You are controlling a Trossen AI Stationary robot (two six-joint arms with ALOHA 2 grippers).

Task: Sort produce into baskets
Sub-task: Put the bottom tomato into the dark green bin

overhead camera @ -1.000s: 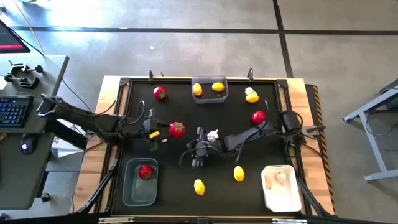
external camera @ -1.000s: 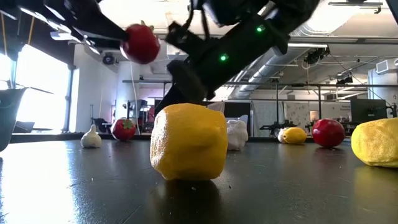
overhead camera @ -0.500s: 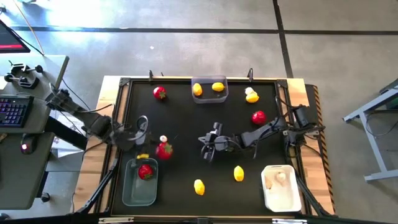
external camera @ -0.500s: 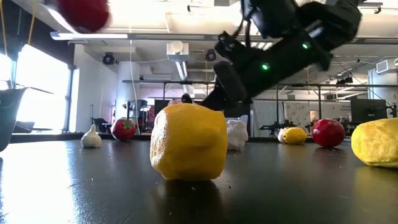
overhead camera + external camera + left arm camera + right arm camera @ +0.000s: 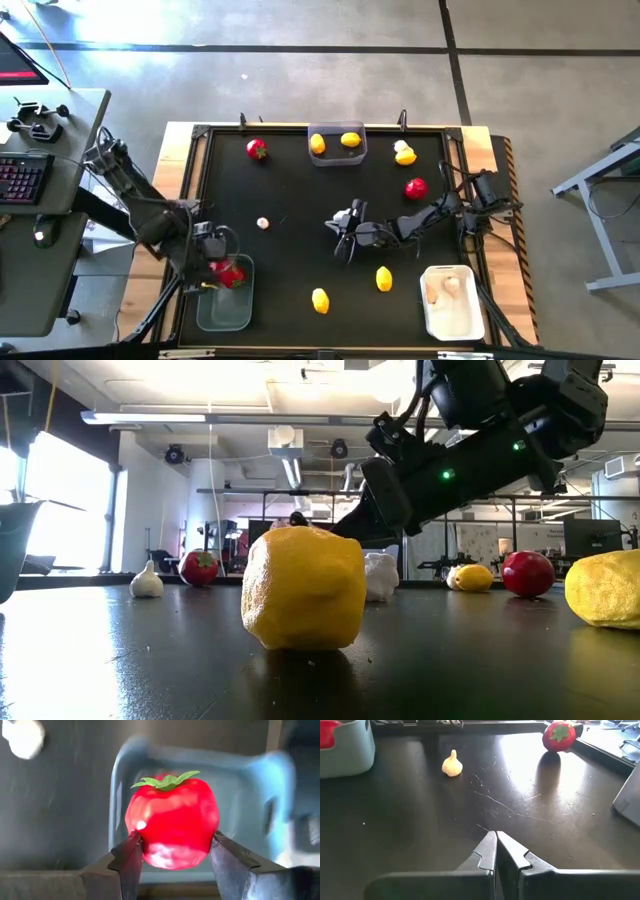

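Holding a red fruit (image 5: 171, 822) with a green top between its two fingers, the left pincer (image 5: 212, 272) hangs over the grey basket (image 5: 226, 310) at the near left of the tabletop (image 5: 290, 250). In the left wrist view the fruit sits directly above the open basket interior. From above, red shows inside the basket at that spot; whether a separate fruit lies there cannot be told.

The right pincer (image 5: 343, 228) is low over the middle of the tabletop. Its fingers (image 5: 490, 851) are pressed together tip to tip with nothing between them. A white garlic bulb (image 5: 344, 215) lies just beside it.

Other produce positions:
- A small garlic bulb (image 5: 263, 223) lies alone on the left half of the tabletop.
- A red fruit (image 5: 257, 149) sits near the far left corner.
- A second grey basket (image 5: 337, 155) at the far edge holds two lemons (image 5: 350, 140).
- A lemon and a pale piece (image 5: 404, 153) lie touching, near the far right.
- Another red fruit (image 5: 416, 187) sits just in front of that pair.
- Two lemons lie at the near side, one (image 5: 320, 299) near the front edge and one (image 5: 384, 279) beside the white basket (image 5: 452, 322).
- The white basket holds pale garlic bulbs (image 5: 445, 288).
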